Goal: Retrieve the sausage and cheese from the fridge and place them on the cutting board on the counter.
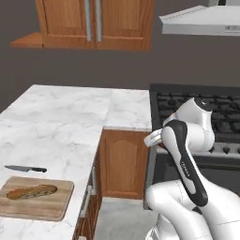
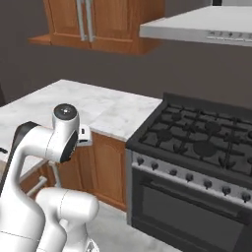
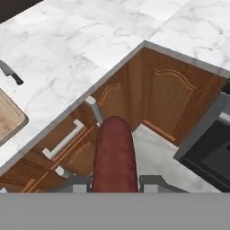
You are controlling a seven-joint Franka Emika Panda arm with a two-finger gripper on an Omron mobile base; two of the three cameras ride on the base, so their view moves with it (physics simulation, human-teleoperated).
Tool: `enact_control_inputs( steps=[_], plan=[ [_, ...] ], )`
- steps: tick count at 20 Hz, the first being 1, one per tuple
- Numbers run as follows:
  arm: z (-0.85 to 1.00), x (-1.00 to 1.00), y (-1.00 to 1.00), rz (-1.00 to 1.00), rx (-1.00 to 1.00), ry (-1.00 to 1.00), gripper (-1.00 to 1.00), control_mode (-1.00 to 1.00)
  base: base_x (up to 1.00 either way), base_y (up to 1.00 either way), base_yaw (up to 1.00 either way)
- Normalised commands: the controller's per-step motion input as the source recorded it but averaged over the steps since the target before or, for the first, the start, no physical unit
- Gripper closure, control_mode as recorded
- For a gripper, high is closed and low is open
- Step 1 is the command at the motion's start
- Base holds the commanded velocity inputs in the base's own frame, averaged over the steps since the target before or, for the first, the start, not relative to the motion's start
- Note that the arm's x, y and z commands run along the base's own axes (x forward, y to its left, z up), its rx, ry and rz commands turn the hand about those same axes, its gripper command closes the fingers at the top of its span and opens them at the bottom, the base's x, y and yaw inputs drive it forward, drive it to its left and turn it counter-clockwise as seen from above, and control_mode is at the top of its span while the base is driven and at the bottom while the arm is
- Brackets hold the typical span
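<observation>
Over at eight o'clock in the left base view, the cutting board [image 1: 35, 199] is lying flat on the white marble worktop [image 1: 61, 122], and an orange-brown elongated piece [image 1: 32, 191] is resting on it. Just beyond the board, at nine o'clock, a black-handled knife [image 1: 26, 168] is lying on the marble. The white arm [image 1: 187, 159] is rising at four o'clock, in front of the stove [image 1: 197, 117].

Switching to the right base view, the arm [image 2: 44, 142] is folding up at eight o'clock, the worktop [image 2: 98, 106] is stretching behind it, and the stove [image 2: 197, 147] is sitting at three o'clock under the range hood [image 2: 197, 27].

Now the hand view: the claw [image 3: 114, 184] is pinching the sausage [image 3: 114, 155], dark red-brown, sticking up from six o'clock between the fingers [image 3: 155, 183]. It is hanging over the brown wooden drawers [image 3: 67, 143] and the floor, off the worktop's edge. The board's corner [image 3: 9, 119] is peeking in at nine o'clock, well apart from the sausage, with the knife [image 3: 11, 74] at ten o'clock.
</observation>
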Motion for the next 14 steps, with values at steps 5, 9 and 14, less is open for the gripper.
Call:
enact_control_inputs(
  steps=[5, 9, 14],
  plan=[
    [0.0, 0.0, 0.0, 0.0, 0.0, 0.0, 1.0, 1.0, 0.35, -0.08, 0.67],
    [0.0, 0.0, 0.0, 0.0, 0.0, 0.0, 1.0, 1.0, 0.19, -0.13, 0.81],
    [0.0, 0.0, 0.0, 0.0, 0.0, 0.0, 1.0, 1.0, 0.19, -0.12, 0.81]
  ],
)
